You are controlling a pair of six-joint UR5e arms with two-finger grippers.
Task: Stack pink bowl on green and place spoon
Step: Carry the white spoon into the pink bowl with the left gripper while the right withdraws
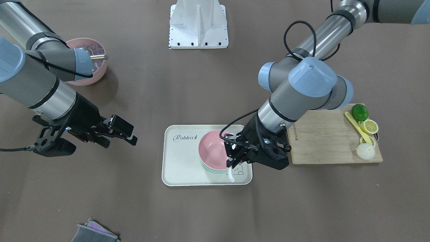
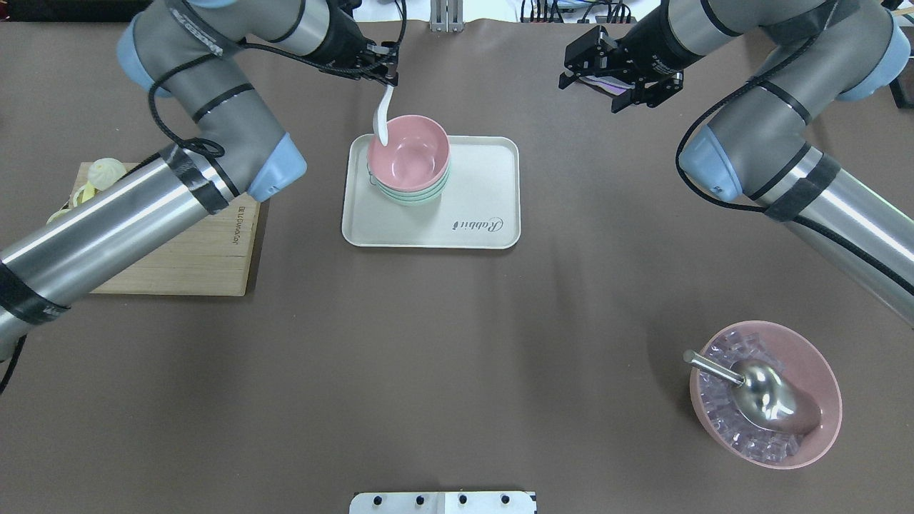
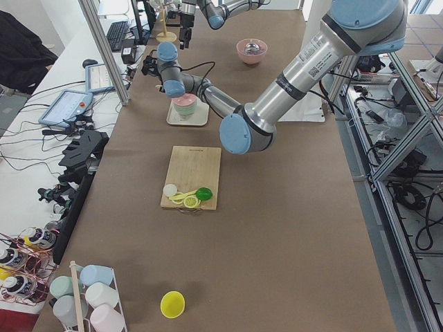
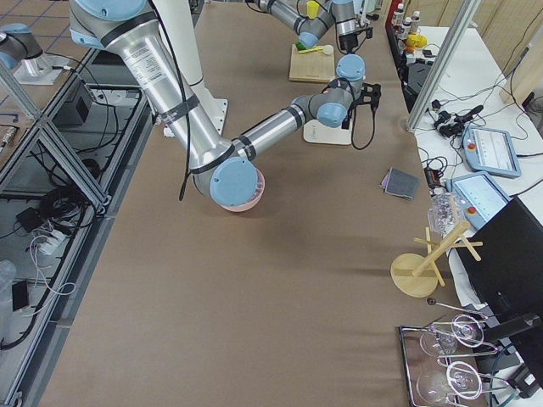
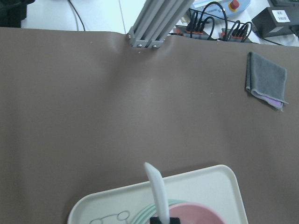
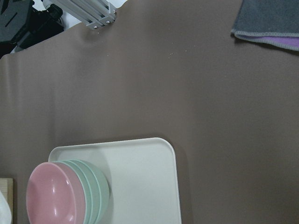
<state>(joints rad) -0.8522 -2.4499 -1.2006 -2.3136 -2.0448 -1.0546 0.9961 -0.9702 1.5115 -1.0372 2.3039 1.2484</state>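
A pink bowl [image 1: 213,149] [image 2: 408,150] [image 6: 49,193] sits stacked on top of green bowls [image 1: 211,170] [image 2: 410,194] [image 6: 93,186] on a white tray [image 1: 181,161] [image 2: 485,185]. My left gripper [image 1: 235,155] [image 2: 382,71] is shut on the handle of a white spoon [image 2: 383,118] [image 5: 156,191]. It holds the spoon over the pink bowl's rim, on the side away from the robot, with the spoon's end hanging down at the rim. My right gripper [image 1: 121,140] [image 2: 589,93] is open and empty, above bare table well off to the tray's side.
A larger pink bowl [image 2: 764,400] [image 1: 89,60] of ice cubes with a metal scoop stands near the robot on its right. A wooden cutting board [image 1: 322,137] [image 2: 186,250] holds a lime, lemon pieces and a long yellow item. A grey cloth [image 1: 92,233] [image 5: 266,79] lies at the far edge.
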